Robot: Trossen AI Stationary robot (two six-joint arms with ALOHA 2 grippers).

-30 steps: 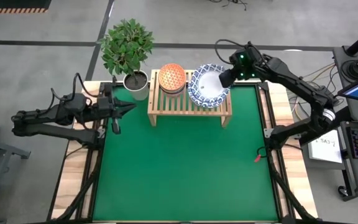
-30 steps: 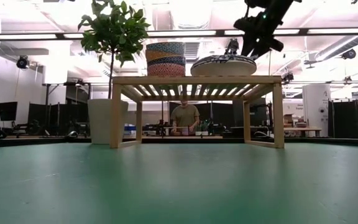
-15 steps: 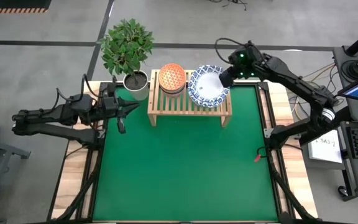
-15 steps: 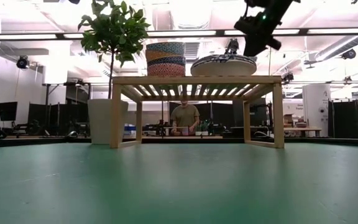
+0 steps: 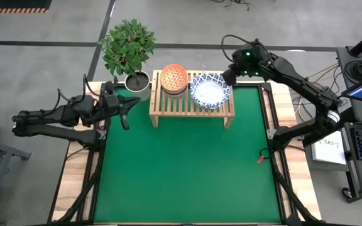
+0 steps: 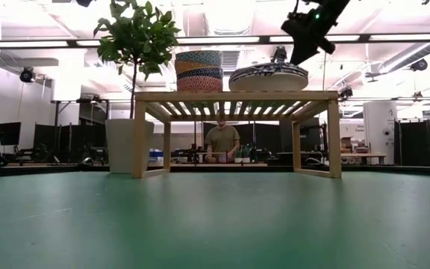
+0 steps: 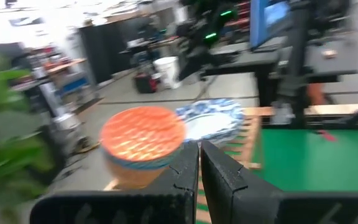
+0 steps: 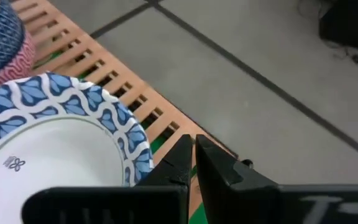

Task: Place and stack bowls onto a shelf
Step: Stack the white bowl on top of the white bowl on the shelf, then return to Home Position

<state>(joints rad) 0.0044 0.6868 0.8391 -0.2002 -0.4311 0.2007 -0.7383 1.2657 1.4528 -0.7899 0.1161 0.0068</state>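
At about nine o'clock on the green table, the left claw hangs high with its two fingers pressed together, holding nothing, and it points toward the shelf. Just past it, near eleven o'clock, a white plant pot with a leafy green plant stands at the table's back edge, just beside the shelf's left end. The light-wood shelf sits at twelve o'clock. On its left half is a stack of small bowls, with the orange-red dotted one on top. On its right half is a stack of wide white bowls with blue-patterned rims, close beside the small stack. The right claw hangs at about one o'clock, above the shelf's back right corner, just off the wide bowls' rim. Its fingers are shut together and hold nothing. Far behind the table, seen under the shelf, a person is at a desk.
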